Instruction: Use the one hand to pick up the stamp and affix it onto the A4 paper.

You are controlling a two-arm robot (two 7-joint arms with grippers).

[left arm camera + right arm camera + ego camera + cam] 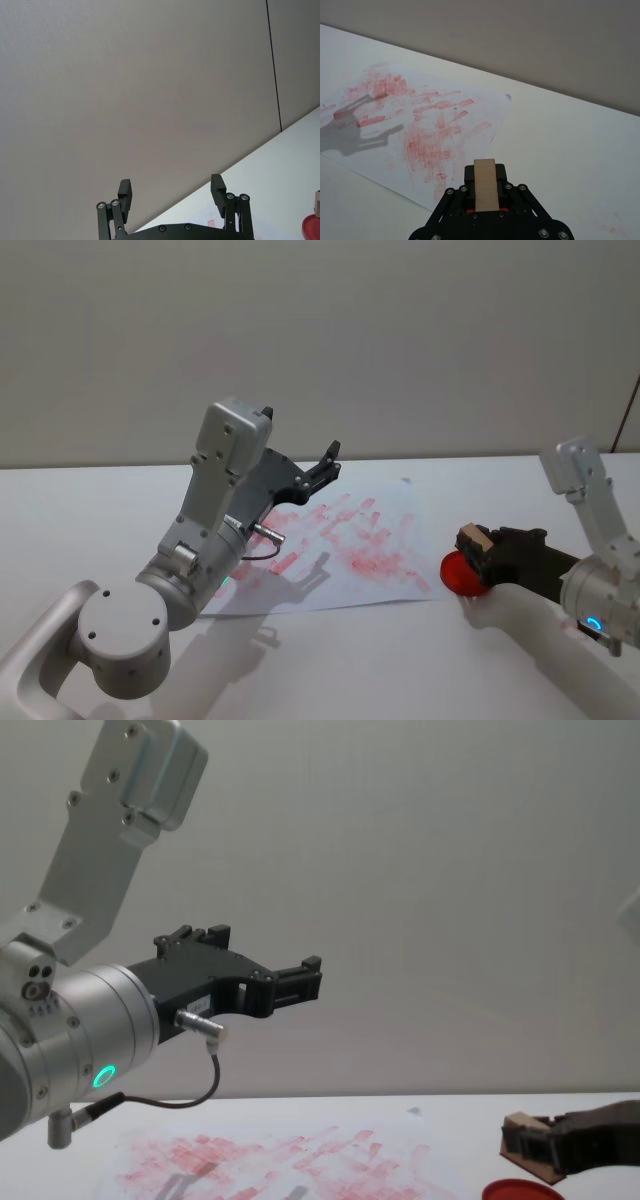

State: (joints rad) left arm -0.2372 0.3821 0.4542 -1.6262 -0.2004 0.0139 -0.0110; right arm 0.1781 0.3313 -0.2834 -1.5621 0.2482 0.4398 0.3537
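Stamp grasped; red prints already on the A4 paper [340, 540].
Right hand [478, 545] fingers clamp the stamp [485, 184] over the ink pad [462, 575] beside the paper; left hand [325, 462], fingers spread and empty, hangs above the paper.

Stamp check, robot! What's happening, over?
Right gripper shut on stamp, above red ink pad. Left gripper open, raised over A4 paper. Path clear.
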